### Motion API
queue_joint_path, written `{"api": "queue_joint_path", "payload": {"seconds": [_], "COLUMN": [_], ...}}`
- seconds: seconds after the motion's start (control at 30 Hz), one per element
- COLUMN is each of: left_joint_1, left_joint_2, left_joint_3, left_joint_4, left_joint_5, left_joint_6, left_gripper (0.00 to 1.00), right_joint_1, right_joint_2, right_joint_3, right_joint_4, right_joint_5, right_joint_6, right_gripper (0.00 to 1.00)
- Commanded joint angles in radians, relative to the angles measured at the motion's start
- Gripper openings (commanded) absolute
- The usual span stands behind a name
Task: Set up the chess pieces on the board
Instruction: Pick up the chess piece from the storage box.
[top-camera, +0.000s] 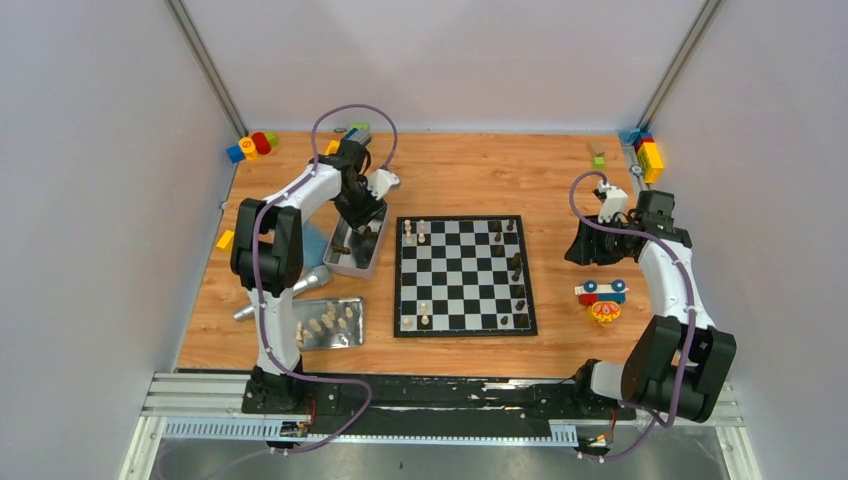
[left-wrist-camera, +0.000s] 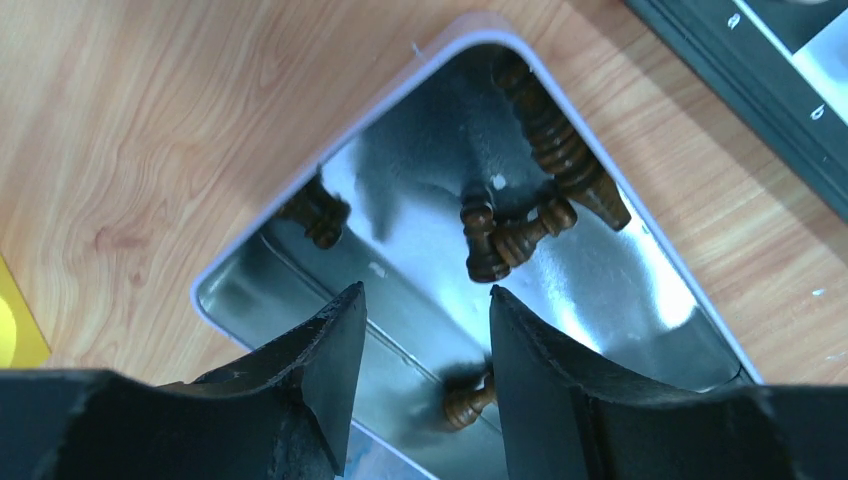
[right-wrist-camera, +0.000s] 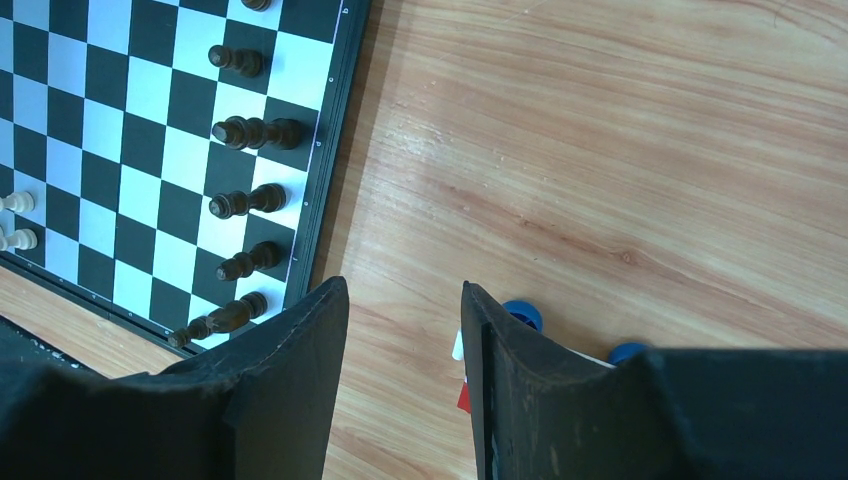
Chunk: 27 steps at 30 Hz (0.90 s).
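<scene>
The board (top-camera: 463, 275) lies mid-table. Dark chess pieces (top-camera: 517, 265) stand along its right side and cream ones (top-camera: 413, 232) on its left. My left gripper (top-camera: 356, 214) hangs over a metal tray (top-camera: 357, 262) holding several dark pieces (left-wrist-camera: 510, 235). Its jaws (left-wrist-camera: 425, 292) are open, with one dark piece (left-wrist-camera: 468, 402) lying on the tray floor between them, right by the right finger. My right gripper (top-camera: 590, 246) stays right of the board, open (right-wrist-camera: 405, 287) over bare wood. The board's edge (right-wrist-camera: 330, 150) and its dark pieces (right-wrist-camera: 255, 132) show there.
A second metal tray (top-camera: 356, 336) with cream pieces (top-camera: 322, 324) sits front left. A grey metal cylinder (top-camera: 312, 281) lies beside it. A toy car (top-camera: 602, 291) and a yellow toy (top-camera: 605, 312) sit right of the board. Colourful blocks (top-camera: 252, 145) (top-camera: 648, 155) fill the back corners.
</scene>
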Motion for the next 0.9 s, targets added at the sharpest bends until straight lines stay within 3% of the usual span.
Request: {"api": "queue_joint_path", "payload": {"seconds": [0.0, 0.87], "left_joint_1": [-0.005, -0.028], "left_joint_2": [0.023, 0.084], "left_joint_3": [0.069, 0.067], "left_joint_4": [0.024, 0.002], "left_joint_5": [0.059, 0.129], "left_joint_6": [-0.031, -0.007], "left_gripper": [0.56, 0.38], "right_joint_1": [-0.001, -0.001], "right_joint_2": [0.002, 0.014], "right_joint_3": [0.016, 0.013], "right_joint_4": [0.012, 0.003], "right_joint_5": [-0.021, -0.023], "right_joint_6": [0.0, -0.01], "right_gripper": [0.46, 0.46]}}
